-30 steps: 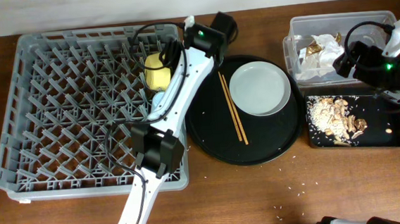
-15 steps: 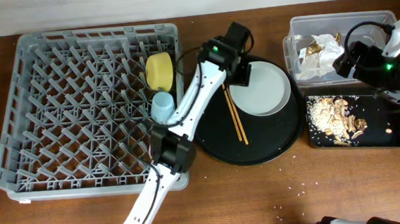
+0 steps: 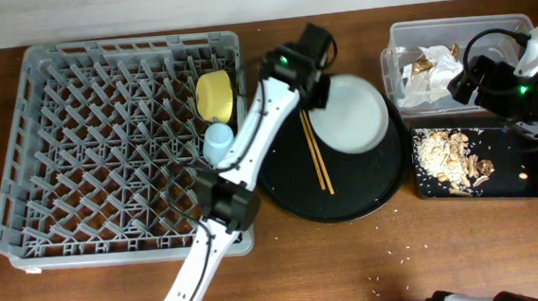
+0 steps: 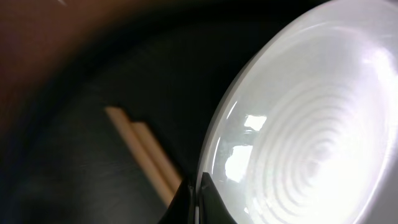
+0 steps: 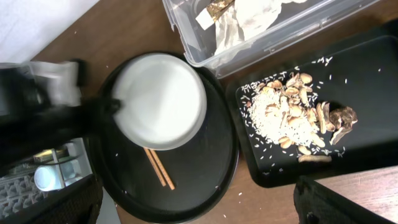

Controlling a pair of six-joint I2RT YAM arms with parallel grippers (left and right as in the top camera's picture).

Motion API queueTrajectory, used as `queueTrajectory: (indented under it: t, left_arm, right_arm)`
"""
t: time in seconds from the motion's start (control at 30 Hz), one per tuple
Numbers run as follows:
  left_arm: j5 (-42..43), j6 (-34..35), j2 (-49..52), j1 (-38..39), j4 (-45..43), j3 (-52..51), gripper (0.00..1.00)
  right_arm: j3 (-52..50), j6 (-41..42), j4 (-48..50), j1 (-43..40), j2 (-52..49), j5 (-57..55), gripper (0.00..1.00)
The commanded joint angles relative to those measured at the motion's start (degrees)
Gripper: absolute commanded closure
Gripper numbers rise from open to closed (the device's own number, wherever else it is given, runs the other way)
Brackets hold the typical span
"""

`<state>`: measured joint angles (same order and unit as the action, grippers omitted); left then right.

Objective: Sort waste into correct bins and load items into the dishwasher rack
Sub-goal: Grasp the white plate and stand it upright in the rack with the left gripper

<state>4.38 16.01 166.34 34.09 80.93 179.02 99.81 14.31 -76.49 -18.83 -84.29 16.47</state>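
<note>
Your left gripper (image 3: 320, 92) sat at the left rim of the pale grey-white round plate (image 3: 354, 118). The wrist view showed a dark fingertip (image 4: 198, 202) there, and the jaws were shut, pinching the plate's rim. The plate was being lifted off the round black serving tray (image 3: 285, 173), with the pair of brown wooden chopsticks (image 3: 314, 152) just beside it. The yellow bowl (image 3: 214, 95) and light blue cup (image 3: 217, 142) sat in the large grey plastic dishwasher rack (image 3: 78, 135). Your right gripper (image 3: 481, 86) hung by the clear rectangular plastic tub (image 3: 402, 39) of crumpled white napkins (image 3: 435, 77) and the shallow black rectangular tray (image 3: 529, 178) of beige-brown food scraps (image 3: 450, 155), jaws wide open and empty.
</note>
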Motion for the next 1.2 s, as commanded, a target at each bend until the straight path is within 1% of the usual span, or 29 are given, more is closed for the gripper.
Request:
queueTrajectory:
  t: [0.0,0.07,0.1,0.17,0.2,0.23,0.3,0.37,0.47,0.6,0.67,0.7,0.73,0.77,0.87,0.9,0.93,0.97,1.03,1.1,1.13,1.17]
  left_arm:
    - [-9.9,-5.6,-18.4,-4.6,-0.3,0.9,0.99]
    - [-16.4,-12.5,-24.2,-6.7,0.2,0.9,1.0]
    - [-24.1,-17.2,-26.1,-7.8,0.9,0.9,1.0]
    - [-46.8,-19.6,-26.7,-10.3,1.2,0.5,1.0]
    - [-50.5,-23.2,-26.7,-11.7,1.0,-0.4,1.0]
    - [-52.3,-23.9,-26.6,-14.1,1.2,-2.4,1.0]
    - [-52.2,-23.9,-26.6,-18.4,1.1,-6.3,1.0]
    - [-52.2,-23.9,-26.6,-20.9,-0.4,-10.6,1.0]
    - [-55.3,-23.9,-26.6,-21.6,-4.8,-19.8,1.0]
    - [-55.8,-23.9,-26.6,-21.5,-9.8,-29.6,1.0]
    - [-55.7,-23.8,-26.6,-21.4,-10.2,-31.8,1.0]
    - [-54.2,-23.8,-26.6,-21.5,-10.4,-31.8,1.0]
    - [-50.7,-23.8,-26.6,-21.4,-11.1,-31.8,0.84]
    - [-46.8,-23.8,-26.6,-21.4,-12.4,-31.8,0.52]
    - [-45.7,-23.8,-27.2,-21.1,-14.5,-30.7,0.31]
    - [-45.7,-23.8,-27.6,-20.6,-14.5,-29.7,0.21]
    - [-45.5,-23.8,-28.0,-19.7,-14.5,-27.7,0.13]
    - [-40.9,-22.9,-29.5,-17.2,-13.5,-24.1,0.06]
    - [-27.1,-17.0,-32.7,-12.3,-9.2,-22.6,0.06]
    - [-11.1,-15.6,-32.2,-5.9,-4.6,-22.6,0.05]
    - [-10.8,-10.8,-31.2,-3.6,-1.5,-22.7,0.01]
    - [-10.8,-6.7,-30.1,-2.0,0.9,-23.0,0.01]
  right_arm:
    - [-0.3,-0.6,0.0,-0.2,0.0,-0.7,0.02]
    - [-0.3,-0.6,0.0,-0.2,0.0,-0.7,0.01]
    - [-0.3,-0.6,0.0,-0.2,0.0,-0.7,0.02]
    - [-0.3,-0.6,0.0,-0.2,0.0,-0.7,0.02]
    - [-0.3,-0.6,0.0,-0.2,0.0,-0.7,0.02]
    - [-0.3,-0.6,0.0,-0.2,0.0,-0.7,0.01]
    - [-0.3,-0.6,0.0,-0.2,0.0,-0.7,0.02]
    - [-0.3,-0.6,0.0,-0.2,0.0,-0.7,0.01]
    - [-0.3,-0.6,0.0,-0.2,0.0,-0.7,0.01]
    - [-0.3,-0.6,0.0,-0.2,0.0,-0.7,0.02]
    - [-0.3,-0.6,0.0,-0.2,0.0,-0.7,0.02]
    - [-0.3,-0.6,0.0,-0.2,0.0,-0.7,0.01]
    - [-0.3,-0.6,0.0,-0.2,0.0,-0.7,0.02]
    - [-0.3,-0.6,0.0,-0.2,0.0,-0.7,0.02]
    - [-0.3,-0.6,0.0,-0.2,0.0,-0.7,0.02]
    - [-0.3,-0.6,0.0,-0.2,0.0,-0.7,0.02]
    - [-0.3,-0.6,0.0,-0.2,0.0,-0.7,0.01]
    - [-0.3,-0.6,0.0,-0.2,0.0,-0.7,0.02]
    - [-0.3,-0.6,0.0,-0.2,0.0,-0.7,0.02]
    - [-0.3,-0.6,0.0,-0.2,0.0,-0.7,0.01]
    - [-0.3,-0.6,0.0,-0.2,0.0,-0.7,0.02]
    - [-0.3,-0.6,0.0,-0.2,0.0,-0.7,0.02]
